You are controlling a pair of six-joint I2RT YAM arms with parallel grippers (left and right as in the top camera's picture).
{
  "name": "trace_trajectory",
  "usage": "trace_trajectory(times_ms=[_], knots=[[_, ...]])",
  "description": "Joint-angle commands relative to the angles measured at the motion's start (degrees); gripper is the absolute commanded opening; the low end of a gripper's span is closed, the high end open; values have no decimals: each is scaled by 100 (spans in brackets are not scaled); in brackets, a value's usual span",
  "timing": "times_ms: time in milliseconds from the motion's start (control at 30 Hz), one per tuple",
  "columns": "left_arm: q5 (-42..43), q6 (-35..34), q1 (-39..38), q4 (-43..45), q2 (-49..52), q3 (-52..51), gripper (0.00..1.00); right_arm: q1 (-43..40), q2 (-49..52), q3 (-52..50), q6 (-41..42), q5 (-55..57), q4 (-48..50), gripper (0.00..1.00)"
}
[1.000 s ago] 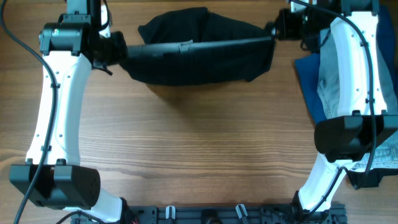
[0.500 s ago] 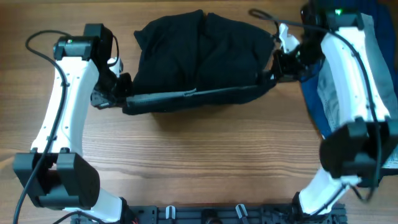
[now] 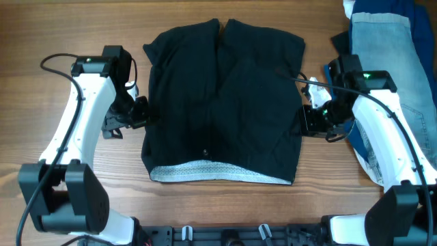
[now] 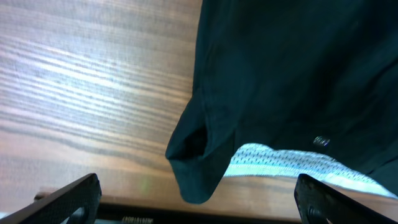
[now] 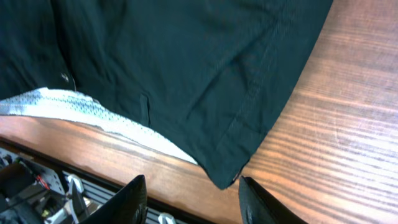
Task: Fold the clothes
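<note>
The clothes being handled are black shorts [image 3: 222, 102], lying spread flat on the wooden table [image 3: 82, 27]. Their pale grey-white waistband [image 3: 218, 171] lies along the near edge. My left gripper [image 3: 140, 113] sits just off the shorts' left edge, and my right gripper [image 3: 305, 121] just off the right edge. In the left wrist view the gripper [image 4: 199, 205] is wide open; a corner of the shorts [image 4: 196, 174] lies on the table ahead of it, untouched. The right gripper [image 5: 194, 202] is also open, with the other corner [image 5: 227, 174] lying free ahead of its fingers.
Light-blue denim jeans [image 3: 396, 61] lie at the right side, partly under my right arm. Royal-blue cloth [image 3: 355, 140] shows beneath them. A black equipment rail [image 3: 225, 236] runs along the table's front edge.
Both grippers drew the shorts toward the front edge and laid them out flat. Both then let go and opened.
</note>
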Motion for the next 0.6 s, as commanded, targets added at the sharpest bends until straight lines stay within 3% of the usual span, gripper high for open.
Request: trace_trajectory(times_ms=[0,167,333,567], knots=[[-52,-72,-22,341,-592,297,100,-22,-15,409,-22,9,299,51],[55,385,-22,1722,-1526,431,100,310,-13,586,-20,-426,1296,61],[634,365,-33,1921,-811,254,100,772,-13,586,151,-448,2159,63],[907,361,-31,2557,31,254,100,868,-13,586,133,-448,2149,65]])
